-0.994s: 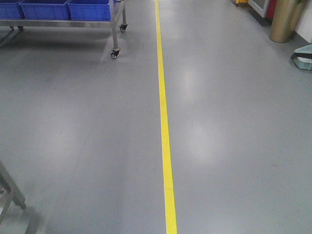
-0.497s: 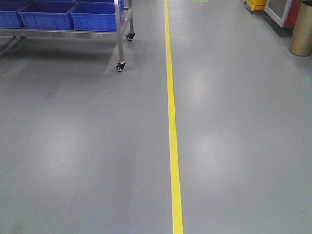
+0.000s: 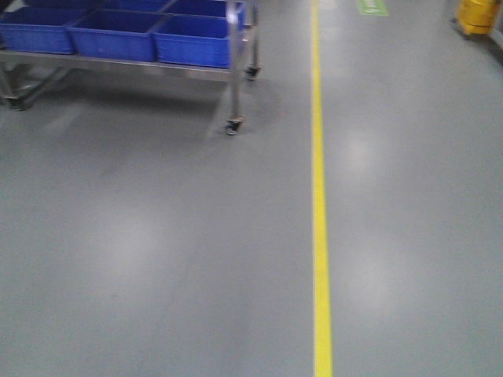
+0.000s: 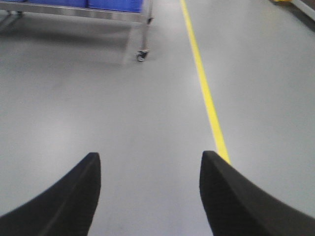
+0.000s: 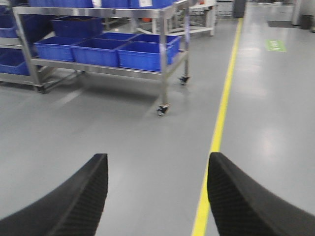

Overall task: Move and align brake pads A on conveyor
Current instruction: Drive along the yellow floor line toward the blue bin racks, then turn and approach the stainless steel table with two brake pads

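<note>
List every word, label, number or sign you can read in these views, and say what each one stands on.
No text can be read in any view.
On the green floor sign beside the yellow line: white marks, too blurred to read.
On the white label on a top-shelf blue crate: too small to read.

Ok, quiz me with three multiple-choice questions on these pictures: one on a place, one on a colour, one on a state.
1. In the front view, the steel rack stands where from the yellow line? A left B right C across it
2. The crates on the rack are: A red B blue C green
3. The left gripper is: A shut on a pad B shut, empty C open, empty
Answers: 1 A, it sits wholly left of the line; 2 B, all visible crates are blue; 3 C, bare floor shows between its spread fingers.
</note>
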`<state>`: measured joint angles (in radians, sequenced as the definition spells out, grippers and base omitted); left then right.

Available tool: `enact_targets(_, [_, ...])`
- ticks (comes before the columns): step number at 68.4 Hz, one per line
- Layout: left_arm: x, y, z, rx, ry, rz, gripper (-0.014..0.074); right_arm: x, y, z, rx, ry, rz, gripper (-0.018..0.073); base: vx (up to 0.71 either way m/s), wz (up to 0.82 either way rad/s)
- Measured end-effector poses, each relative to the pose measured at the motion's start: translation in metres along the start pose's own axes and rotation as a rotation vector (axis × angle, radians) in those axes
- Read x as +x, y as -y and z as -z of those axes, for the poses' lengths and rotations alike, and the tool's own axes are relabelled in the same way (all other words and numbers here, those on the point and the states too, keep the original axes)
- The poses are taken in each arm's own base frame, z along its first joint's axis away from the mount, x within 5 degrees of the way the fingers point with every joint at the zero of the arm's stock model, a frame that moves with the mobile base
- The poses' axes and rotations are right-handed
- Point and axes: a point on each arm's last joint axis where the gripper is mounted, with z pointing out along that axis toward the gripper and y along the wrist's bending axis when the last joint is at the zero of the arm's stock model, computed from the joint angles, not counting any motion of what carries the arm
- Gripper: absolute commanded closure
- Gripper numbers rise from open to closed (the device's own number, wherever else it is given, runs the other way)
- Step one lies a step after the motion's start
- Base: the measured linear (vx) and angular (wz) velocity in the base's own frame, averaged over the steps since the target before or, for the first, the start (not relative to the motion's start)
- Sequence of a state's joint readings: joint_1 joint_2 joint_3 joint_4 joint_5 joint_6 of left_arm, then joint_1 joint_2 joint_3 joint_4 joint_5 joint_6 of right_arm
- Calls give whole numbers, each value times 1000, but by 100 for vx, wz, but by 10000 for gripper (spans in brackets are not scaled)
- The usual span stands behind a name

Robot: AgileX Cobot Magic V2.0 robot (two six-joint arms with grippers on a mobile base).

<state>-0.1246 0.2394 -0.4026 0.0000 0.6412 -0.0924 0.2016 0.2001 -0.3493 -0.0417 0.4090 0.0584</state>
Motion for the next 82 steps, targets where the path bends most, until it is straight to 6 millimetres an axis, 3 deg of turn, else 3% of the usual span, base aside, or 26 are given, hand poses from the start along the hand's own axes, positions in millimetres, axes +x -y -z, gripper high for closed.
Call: enact_targets(82, [0, 0, 0, 0, 0, 0, 163, 0, 0, 0, 0, 0, 0, 127, 25, 91])
